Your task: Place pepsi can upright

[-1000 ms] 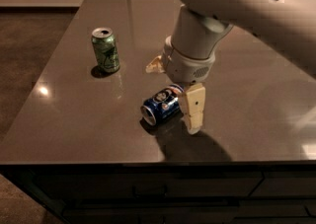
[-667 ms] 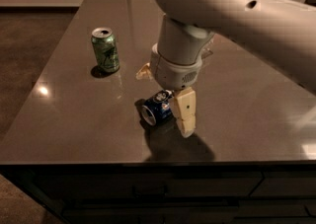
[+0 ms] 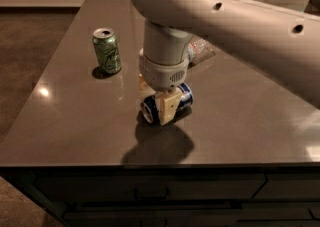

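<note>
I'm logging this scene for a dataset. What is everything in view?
pepsi can: one, dark blue, lying on its side mid-table, under the gripper
green can: one, green, upright, back left of the table
plastic bottle: one, clear, behind the arm, mostly hidden
table: one, dark brown, glossy
arm: one, white, reaching in from the upper right
gripper: one, beige, down over the pepsi can
</note>
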You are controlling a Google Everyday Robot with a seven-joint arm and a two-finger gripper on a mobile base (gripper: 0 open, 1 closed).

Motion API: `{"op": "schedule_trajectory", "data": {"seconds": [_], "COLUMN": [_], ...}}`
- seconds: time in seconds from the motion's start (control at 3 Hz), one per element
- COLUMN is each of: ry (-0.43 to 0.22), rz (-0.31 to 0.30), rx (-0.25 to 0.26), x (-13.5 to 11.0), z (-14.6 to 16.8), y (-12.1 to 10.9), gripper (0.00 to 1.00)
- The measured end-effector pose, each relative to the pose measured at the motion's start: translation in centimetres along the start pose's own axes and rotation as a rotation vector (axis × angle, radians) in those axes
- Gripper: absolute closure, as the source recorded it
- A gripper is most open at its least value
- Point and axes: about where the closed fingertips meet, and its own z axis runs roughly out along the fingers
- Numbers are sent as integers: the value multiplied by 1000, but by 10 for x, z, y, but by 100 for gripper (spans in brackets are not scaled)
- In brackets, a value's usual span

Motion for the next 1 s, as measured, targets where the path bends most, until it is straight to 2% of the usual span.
{"op": "schedule_trajectory", "data": {"seconds": [0.33,0.67,1.0], "ry": [6,-58,-220], "rz": [16,141,311], "rx": [-19,11,83], "x": [3,20,37], "z": [0,-17,-51], "y": [-6,-12,-23], "gripper": [70,94,100]}}
